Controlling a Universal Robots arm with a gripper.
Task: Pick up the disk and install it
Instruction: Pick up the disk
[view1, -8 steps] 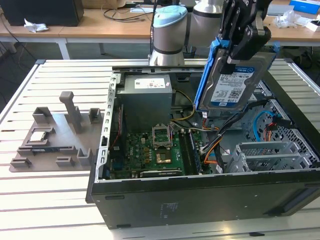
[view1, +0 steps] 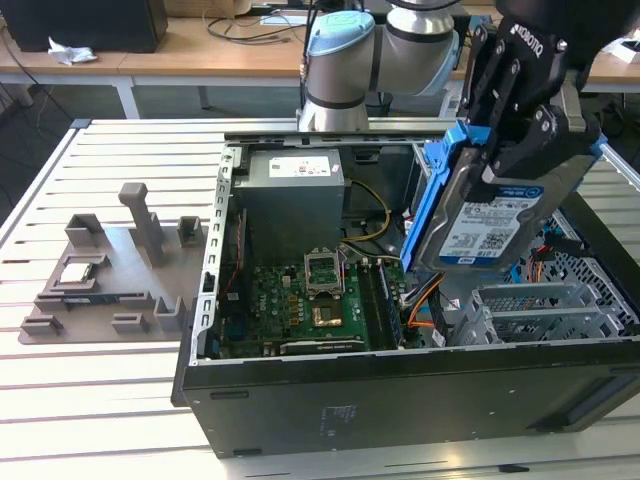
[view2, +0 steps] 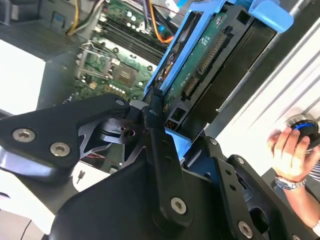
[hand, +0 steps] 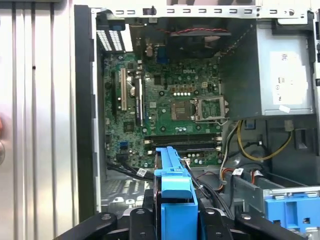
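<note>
Holding the disk (view1: 488, 225) clenched in the gripper (view1: 520, 150), tilted — above the open computer case (view1: 400, 410); just over the metal drive cage (view1: 545, 310).

Gripper (view2: 172, 120) clamps disk (view2: 210, 55), green circuit side showing, blue carrier (view2: 270, 15) framing it. Motherboard (view2: 115, 65) in open case beyond. Person's hand (view2: 287, 147), wristwatch on wrist, over slatted table (view2: 280, 90).
</note>
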